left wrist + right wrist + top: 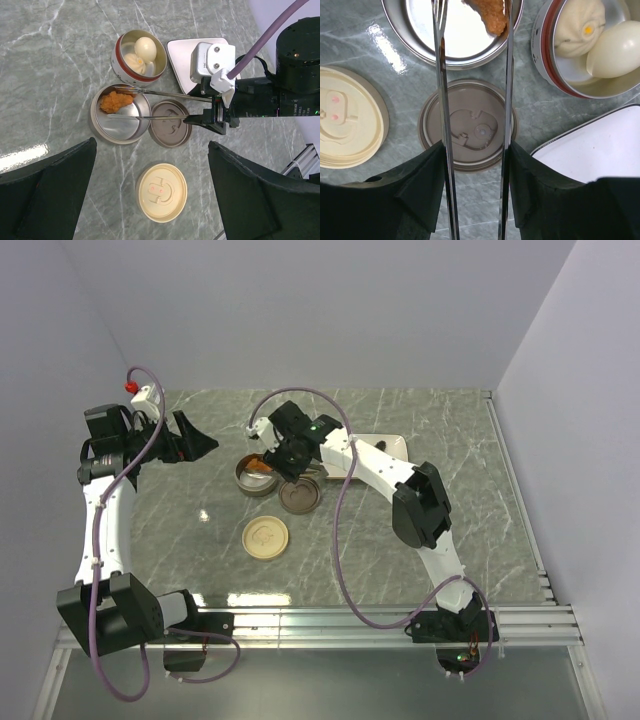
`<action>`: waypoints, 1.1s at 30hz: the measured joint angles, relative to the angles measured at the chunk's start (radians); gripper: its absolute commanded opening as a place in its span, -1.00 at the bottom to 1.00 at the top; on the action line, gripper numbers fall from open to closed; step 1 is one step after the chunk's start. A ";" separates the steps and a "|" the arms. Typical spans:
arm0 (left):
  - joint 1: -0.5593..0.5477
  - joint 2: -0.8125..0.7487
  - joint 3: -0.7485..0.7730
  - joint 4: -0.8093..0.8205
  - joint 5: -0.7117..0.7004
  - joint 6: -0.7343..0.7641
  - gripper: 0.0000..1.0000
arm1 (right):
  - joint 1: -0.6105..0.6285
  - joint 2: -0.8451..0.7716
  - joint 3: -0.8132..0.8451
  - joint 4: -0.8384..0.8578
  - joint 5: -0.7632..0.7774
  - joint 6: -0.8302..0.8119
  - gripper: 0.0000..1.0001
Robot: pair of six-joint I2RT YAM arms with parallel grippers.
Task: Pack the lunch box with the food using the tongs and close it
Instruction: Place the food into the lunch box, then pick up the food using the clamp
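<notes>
My right gripper point(476, 150) is half open on the tongs point(442, 75), one slim silver arm against each finger. The tongs' tips stand apart over a steel lunch box tier point(95, 122). An orange chunk of food point(115, 101) lies inside it, by the upper tong tip; I cannot tell if they touch. A second tier with a red rim point(120, 65) holds two pale cream balls point(580, 22). In the top view the right gripper point(283, 455) hangs over the tiers. My left gripper point(195, 447) hovers open to the left, with nothing between its fingers point(50, 190).
A brown lid point(170, 131) lies beside the steel tier, under the tongs' arms. A cream lid point(161, 192) lies nearer the arms' bases. A white plate point(182, 60) sits to the right of the right gripper. Walls close the left, back and right sides.
</notes>
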 measured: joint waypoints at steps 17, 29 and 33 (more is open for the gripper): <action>0.002 0.008 0.001 -0.009 0.011 0.007 0.99 | 0.003 -0.047 0.031 -0.004 -0.021 0.027 0.11; 0.002 0.008 0.002 -0.009 0.012 0.006 0.99 | -0.237 -0.323 -0.053 -0.008 -0.180 0.158 0.09; 0.002 0.008 0.002 -0.007 0.013 0.003 0.99 | -0.459 -0.423 -0.178 -0.013 -0.194 0.209 0.09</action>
